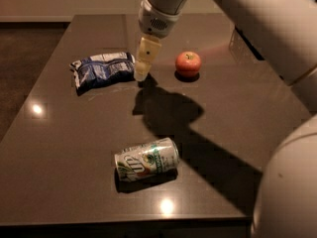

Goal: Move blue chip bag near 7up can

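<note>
The blue chip bag (102, 70), dark blue with white ends, lies flat on the dark table (64, 133) at the back left. The 7up can (147, 159), silver-white and green, lies on its side near the table's front edge. My gripper (143, 63) hangs from the arm above the table, just right of the bag's right end, with its cream fingers pointing down. It holds nothing that I can see.
A red apple (188, 64) sits right of the gripper at the back of the table. My arm's large white links (277, 29) fill the right side of the view. The arm's shadow falls across the table's middle.
</note>
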Motion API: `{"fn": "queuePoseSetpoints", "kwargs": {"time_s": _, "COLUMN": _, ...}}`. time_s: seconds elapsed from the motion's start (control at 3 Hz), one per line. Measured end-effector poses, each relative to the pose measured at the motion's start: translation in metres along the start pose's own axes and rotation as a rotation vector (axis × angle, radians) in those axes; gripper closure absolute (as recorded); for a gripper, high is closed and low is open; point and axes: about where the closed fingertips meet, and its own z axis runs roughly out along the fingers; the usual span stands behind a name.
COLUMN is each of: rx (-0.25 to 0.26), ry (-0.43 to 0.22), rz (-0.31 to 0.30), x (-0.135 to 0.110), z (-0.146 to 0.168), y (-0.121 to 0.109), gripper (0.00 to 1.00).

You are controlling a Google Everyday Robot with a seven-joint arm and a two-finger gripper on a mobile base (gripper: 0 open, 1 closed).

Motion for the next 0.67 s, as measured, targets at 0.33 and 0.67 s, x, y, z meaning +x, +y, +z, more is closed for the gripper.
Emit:
{"fn": "queuePoseSetpoints", "kwargs": {"time_s": 0.33, "rx": -0.012, "ry": 0.007, "rz": 0.000, "x": -0.023, "z": 0.031, "y": -0.009, "gripper": 0.00}}
{"fn": "queuePoseSetpoints", "kwargs": {"time_s": 0.67, "rx": -0.031, "ry": 0.031, "rz": -0.006, "x": -0.036, "z": 0.059, "y": -0.014, "gripper": 0.00}}
